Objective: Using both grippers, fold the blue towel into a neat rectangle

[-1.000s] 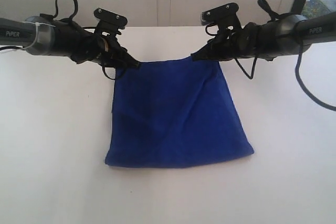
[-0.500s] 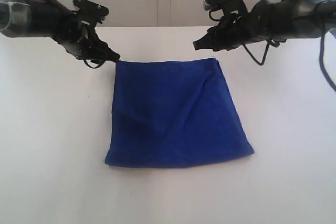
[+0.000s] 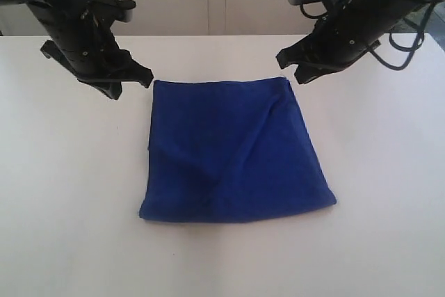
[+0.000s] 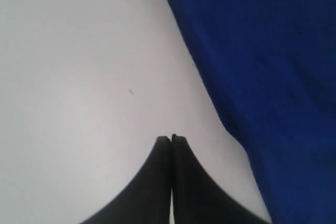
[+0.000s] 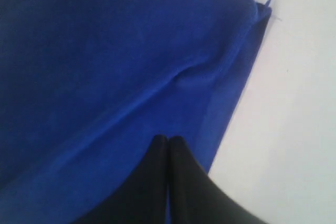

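The blue towel is seen lying flat on the white counter, folded over into a roughly four-sided shape, narrower along its far edge and wider along the near one. A soft crease is seen running from the far right corner down toward the middle of the cloth. In the right wrist view, doubled layers are shown at that corner, with a thin thread sticking out at the very tip.

Now to the left: the left tool is held just beside the towel's far left corner, apart from the cloth. In the left wrist view its two black jaws are pressed tight together, and nothing is caught between them. Bare counter is seen past the tips, with the towel's edge running off to one side. A tiny dark speck is noted on the counter there.

Over to the right: the right tool is held close by the far right corner. Its jaws are likewise drawn fully together, and no cloth is gripped. In the right wrist view the tips are set against blue cloth, close to the towel's edge, with white counter alongside. The tips are held above the cloth, not touching it.
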Controlling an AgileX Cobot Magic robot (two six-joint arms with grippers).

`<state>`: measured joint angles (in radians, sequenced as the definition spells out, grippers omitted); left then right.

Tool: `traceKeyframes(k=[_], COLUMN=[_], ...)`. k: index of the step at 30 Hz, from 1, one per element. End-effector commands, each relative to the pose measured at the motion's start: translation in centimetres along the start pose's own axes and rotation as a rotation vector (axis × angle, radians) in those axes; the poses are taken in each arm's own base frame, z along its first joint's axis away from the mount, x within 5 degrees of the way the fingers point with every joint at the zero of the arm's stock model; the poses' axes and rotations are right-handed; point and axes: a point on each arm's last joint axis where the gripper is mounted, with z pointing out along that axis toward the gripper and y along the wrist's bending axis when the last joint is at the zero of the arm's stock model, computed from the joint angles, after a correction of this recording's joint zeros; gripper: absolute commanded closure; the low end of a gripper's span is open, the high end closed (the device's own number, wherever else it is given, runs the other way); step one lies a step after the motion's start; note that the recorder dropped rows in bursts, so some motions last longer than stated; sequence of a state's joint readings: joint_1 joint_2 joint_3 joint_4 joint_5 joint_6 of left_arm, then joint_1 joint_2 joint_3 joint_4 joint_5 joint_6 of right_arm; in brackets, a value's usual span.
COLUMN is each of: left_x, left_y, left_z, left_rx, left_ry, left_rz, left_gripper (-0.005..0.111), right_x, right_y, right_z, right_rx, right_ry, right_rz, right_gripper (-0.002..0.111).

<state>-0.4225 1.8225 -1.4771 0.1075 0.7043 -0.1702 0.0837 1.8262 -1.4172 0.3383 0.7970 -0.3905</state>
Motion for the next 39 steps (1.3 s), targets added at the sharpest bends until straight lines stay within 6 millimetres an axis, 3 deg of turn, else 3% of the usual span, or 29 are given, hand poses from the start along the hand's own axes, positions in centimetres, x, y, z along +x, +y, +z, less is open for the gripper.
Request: traceKeyframes(k=[1, 7, 11, 15, 29, 39], left_x=[3.1, 6.2, 7.5, 8.5, 10.4, 10.4], left_y=[-2.9, -6.5, -8.0, -8.1, -8.3, -8.3], left_z=[-1.9, -1.9, -0.5, 0.9, 4.9, 4.9], left_rx=[0.053, 0.1, 0.123, 0.129, 0.131, 0.131], left_ry=[0.033, -0.005, -0.024, -0.026, 0.036, 0.044], left_rz=[0.062, 0.137, 0.154, 0.15, 0.132, 0.131], left_gripper=[0.107, 0.107, 0.107, 0.107, 0.107, 0.107], right_x=[2.2, 6.4, 9.5, 11.5, 15.1, 17.0], right_y=[0.9, 2.0, 3.2, 4.4, 4.2, 4.4], right_z=[-2.6, -3.9, -2.5, -0.6, 4.1, 4.2], right_rx=[-0.007, 0.004, -0.014, -0.014, 0.027, 0.015], right_ry=[0.012, 0.001, 0.039, 0.059, 0.18, 0.329], right_rz=[0.042, 0.059, 0.069, 0.048, 0.108, 0.205], right_gripper=[0.108, 0.108, 0.108, 0.108, 0.108, 0.108])
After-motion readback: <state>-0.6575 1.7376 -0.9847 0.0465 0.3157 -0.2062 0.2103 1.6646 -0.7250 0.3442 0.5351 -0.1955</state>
